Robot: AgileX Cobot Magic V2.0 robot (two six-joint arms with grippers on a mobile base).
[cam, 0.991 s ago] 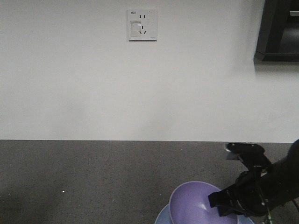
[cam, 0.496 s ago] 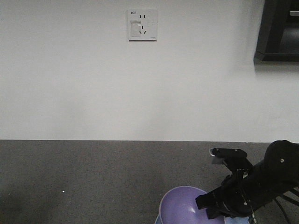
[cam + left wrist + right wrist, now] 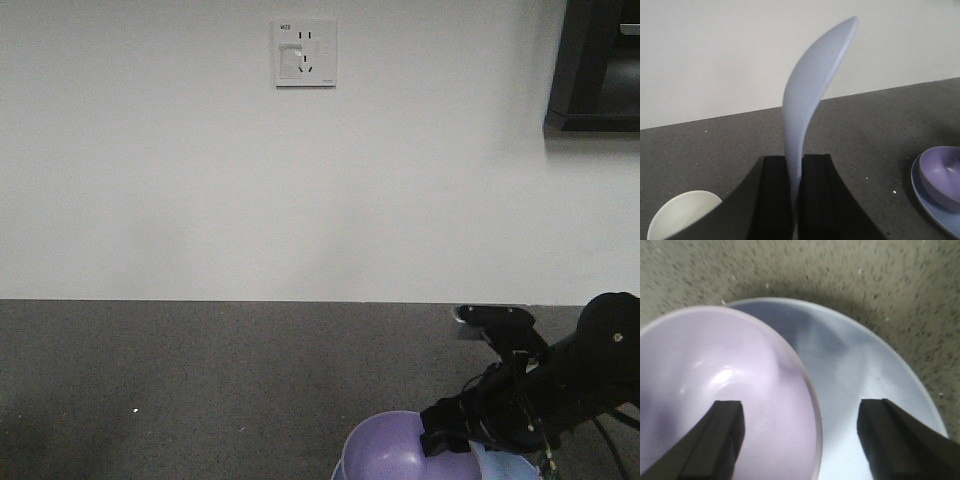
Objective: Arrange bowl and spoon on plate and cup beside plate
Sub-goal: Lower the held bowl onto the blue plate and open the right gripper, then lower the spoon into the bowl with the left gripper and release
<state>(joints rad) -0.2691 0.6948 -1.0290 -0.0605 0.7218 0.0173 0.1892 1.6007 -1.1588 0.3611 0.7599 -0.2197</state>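
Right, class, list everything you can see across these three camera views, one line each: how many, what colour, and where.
bowl: one, lavender purple, on the plate, off to one side
plate: one, light blue, on the table under the bowl
spoon: one, pale blue-white, upright in the left gripper
cup: one, cream inside, on the table, lower left of the left wrist view
table: one, dark grey, speckled
wall socket: one, white, on the white wall
dark fixture: one, black, upper right on the wall
left gripper: black, shut on the spoon
right gripper: black, open, fingers either side of the bowl's rim
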